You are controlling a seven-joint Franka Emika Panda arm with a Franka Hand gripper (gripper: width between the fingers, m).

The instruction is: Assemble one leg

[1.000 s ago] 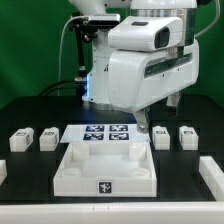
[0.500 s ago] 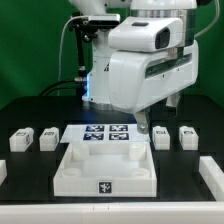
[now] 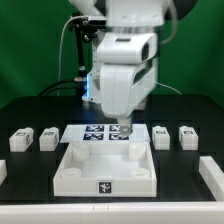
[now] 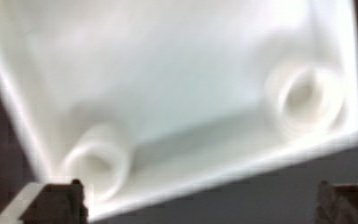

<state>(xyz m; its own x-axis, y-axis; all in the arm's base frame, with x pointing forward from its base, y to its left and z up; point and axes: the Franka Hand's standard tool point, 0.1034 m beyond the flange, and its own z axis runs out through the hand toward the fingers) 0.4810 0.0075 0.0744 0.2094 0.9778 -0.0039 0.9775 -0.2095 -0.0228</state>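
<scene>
Four small white legs with tag marks lie on the black table: two at the exterior view's left (image 3: 20, 139) (image 3: 47, 139) and two at its right (image 3: 161, 136) (image 3: 187, 136). My gripper (image 3: 124, 131) hangs over the back edge of the large white tray (image 3: 75, 172), apart from all the legs. In the wrist view the gripper (image 4: 206, 205) is open and empty, with its dark fingertips (image 4: 60, 200) wide apart. The tray's blurred white surface (image 4: 176, 70) with two round corner holes (image 4: 101, 158) (image 4: 309, 95) fills that view. No leg shows there.
The marker board (image 3: 100, 133) lies flat just behind the tray, partly under the gripper. White parts sit at the table's left edge (image 3: 3, 170) and right edge (image 3: 211, 172). The arm's white body (image 3: 122, 75) rises above the middle of the table.
The arm has turned and swung toward the exterior view's left, from near the right-hand legs to above the tray's back edge. The legs and tray have not moved.
</scene>
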